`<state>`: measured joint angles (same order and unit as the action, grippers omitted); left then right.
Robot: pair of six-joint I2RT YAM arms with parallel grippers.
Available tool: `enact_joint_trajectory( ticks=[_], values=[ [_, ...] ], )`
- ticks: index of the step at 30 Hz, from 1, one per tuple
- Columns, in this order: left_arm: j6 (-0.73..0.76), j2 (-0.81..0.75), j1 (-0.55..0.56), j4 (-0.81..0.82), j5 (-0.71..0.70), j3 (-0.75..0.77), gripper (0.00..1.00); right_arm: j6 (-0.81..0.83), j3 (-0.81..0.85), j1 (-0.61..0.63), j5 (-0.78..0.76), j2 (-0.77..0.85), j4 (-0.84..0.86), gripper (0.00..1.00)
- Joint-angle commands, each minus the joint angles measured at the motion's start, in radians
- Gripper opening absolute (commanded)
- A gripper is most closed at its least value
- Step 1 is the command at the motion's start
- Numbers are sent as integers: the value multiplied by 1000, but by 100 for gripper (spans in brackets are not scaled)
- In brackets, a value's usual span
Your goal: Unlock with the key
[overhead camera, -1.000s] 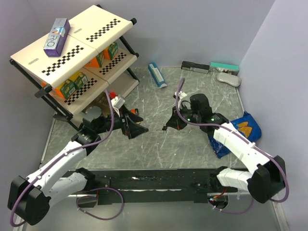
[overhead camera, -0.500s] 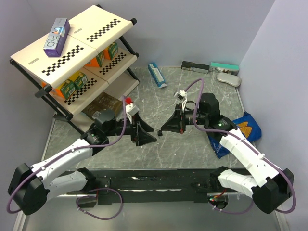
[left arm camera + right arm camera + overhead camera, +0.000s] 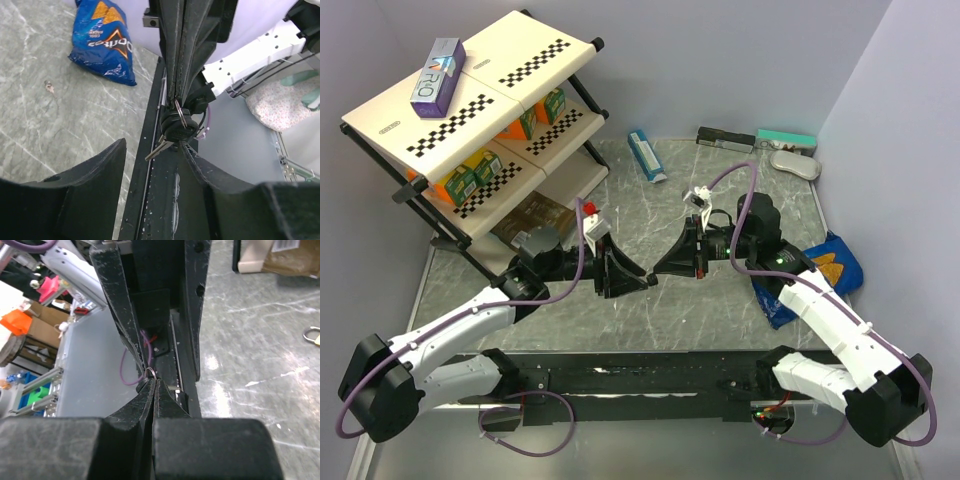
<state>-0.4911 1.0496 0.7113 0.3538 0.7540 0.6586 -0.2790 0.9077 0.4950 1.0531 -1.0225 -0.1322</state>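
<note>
The key point(image 3: 176, 125), a small cluster of black heads on a ring with a thin blade pointing down-left, hangs above the table, pinched by my right gripper point(image 3: 154, 382), which is shut on it; its ring point(image 3: 150, 372), head and blade show past those tips. My left gripper point(image 3: 152, 150) faces it head-on with its jaws still apart. The key sits at the tip of the left gripper's right finger point(image 3: 225, 195). Seen from the top, the left gripper point(image 3: 638, 281) and the right gripper point(image 3: 658, 270) meet tip to tip at mid-table. A small brass padlock point(image 3: 312, 335) lies on the table.
A checkered shelf rack point(image 3: 470, 110) with juice boxes stands at the back left, a brown packet point(image 3: 535, 215) at its foot. A blue chips bag point(image 3: 820, 270) lies to the right. A blue box point(image 3: 647, 155) and flat items point(image 3: 760, 140) lie along the back wall.
Both arms have swung inward until their tips meet over mid-table, the right one carrying the key. The left jaws have narrowed from wide open.
</note>
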Motion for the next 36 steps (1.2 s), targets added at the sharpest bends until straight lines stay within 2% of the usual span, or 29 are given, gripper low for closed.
enact_joint_trajectory(
  ticks=[1,10,14,17,25,29,32,33,35,36],
  values=[
    [-13,7,7,80,70,12,52,-37,-9,-3,68,27,103,0],
    [-18,3,27,114,133,6,50,-77,-20,-6,90,24,155,0],
    [-4,6,39,93,143,10,35,-81,-21,-4,85,22,158,0],
    [20,7,43,48,133,18,27,-84,-21,-4,84,22,161,0],
    [9,-11,48,60,107,7,1,-63,-18,-4,67,13,137,0],
    [14,-13,48,33,90,13,1,-19,-10,-6,25,7,50,0],
    [84,-14,47,-134,32,59,1,52,11,-6,-47,-5,-65,0],
    [115,-17,47,-172,16,82,1,72,22,-6,-63,-10,-93,2],
    [138,-23,48,-274,4,98,1,116,31,-3,-123,-13,-165,20],
    [175,-23,48,-323,-5,119,1,127,37,-1,-137,-14,-184,39]
  ],
)
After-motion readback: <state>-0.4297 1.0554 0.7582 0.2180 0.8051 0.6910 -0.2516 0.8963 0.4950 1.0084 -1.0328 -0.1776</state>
